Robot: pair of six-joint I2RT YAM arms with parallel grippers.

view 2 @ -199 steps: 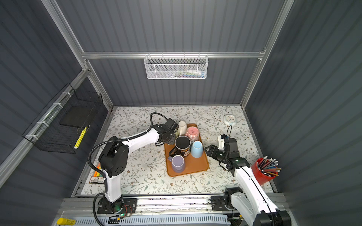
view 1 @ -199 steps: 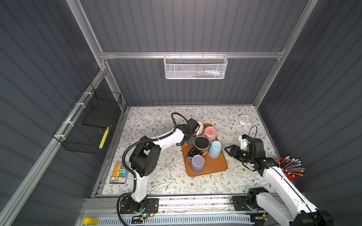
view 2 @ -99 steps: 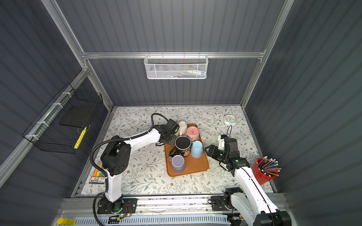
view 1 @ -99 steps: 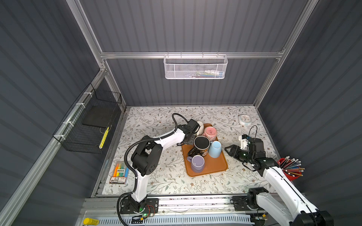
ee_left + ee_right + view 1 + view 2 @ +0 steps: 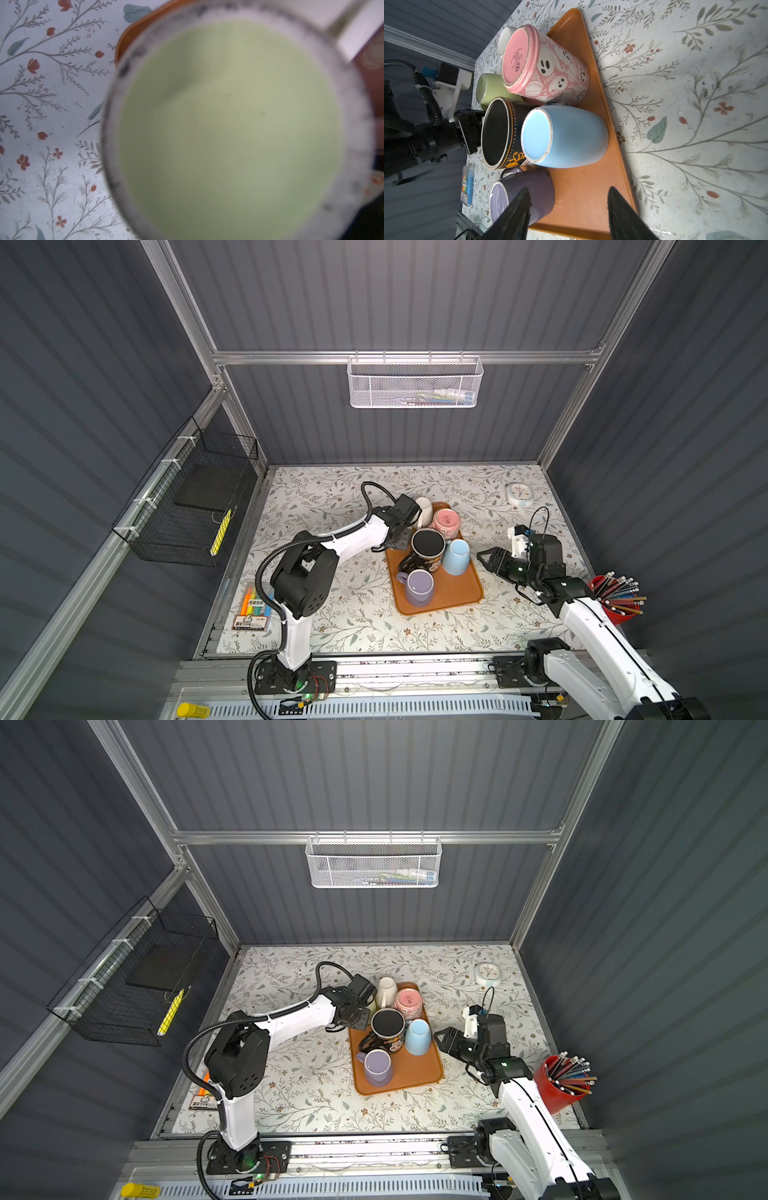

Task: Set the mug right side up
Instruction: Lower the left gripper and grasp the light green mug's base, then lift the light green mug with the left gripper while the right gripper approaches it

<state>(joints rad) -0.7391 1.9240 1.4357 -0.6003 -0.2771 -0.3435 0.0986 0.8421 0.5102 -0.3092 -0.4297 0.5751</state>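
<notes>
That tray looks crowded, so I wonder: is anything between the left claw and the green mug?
Nothing visible. The left gripper sits right at the green mug, whose base fills its wrist view. The black mug and pink mug crowd close beside it.

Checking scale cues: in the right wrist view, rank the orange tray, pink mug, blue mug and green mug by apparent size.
orange tray
pink mug and blue mug: look alike
green mug, partly hidden
</notes>
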